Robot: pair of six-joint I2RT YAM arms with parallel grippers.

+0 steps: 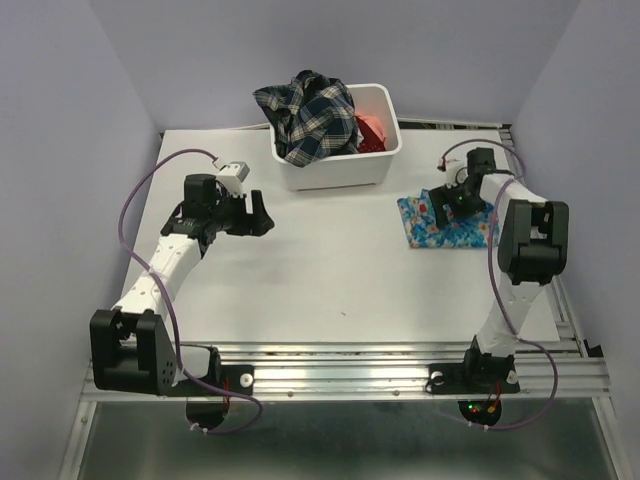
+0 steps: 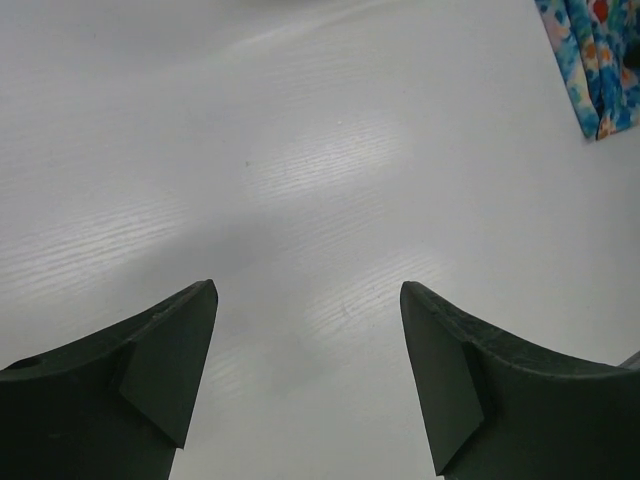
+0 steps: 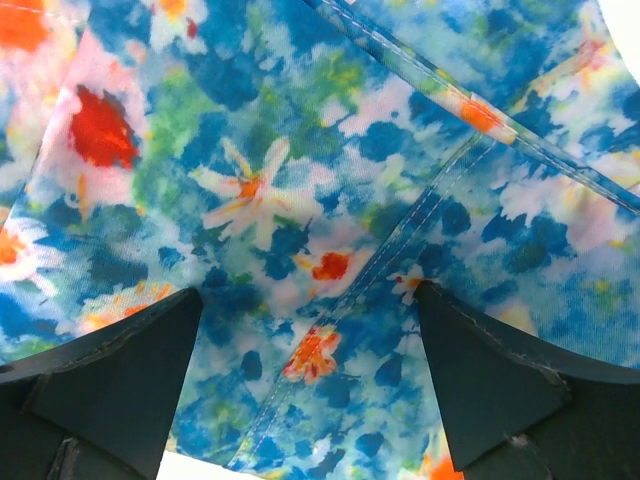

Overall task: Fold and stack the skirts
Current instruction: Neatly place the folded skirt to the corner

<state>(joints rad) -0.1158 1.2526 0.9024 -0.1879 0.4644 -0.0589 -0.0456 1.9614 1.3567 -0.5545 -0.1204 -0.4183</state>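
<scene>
The bright blue flowered skirt (image 1: 440,225) lies folded flat on the table at the right; it fills the right wrist view (image 3: 320,200). My right gripper (image 1: 447,203) is open, low over the skirt, its fingers spread with nothing between them (image 3: 308,300). My left gripper (image 1: 257,214) is open and empty over bare table at the left (image 2: 308,290); a corner of the blue skirt (image 2: 600,60) shows at the top right of its wrist view. A dark plaid skirt (image 1: 305,115) and a coral-red skirt (image 1: 372,128) lie heaped in the white bin (image 1: 335,172).
The white bin stands at the back centre of the white table (image 1: 320,290). Purple cables loop from both arms. A metal rail (image 1: 350,375) runs along the near edge. Grey walls close in on the left, right and back.
</scene>
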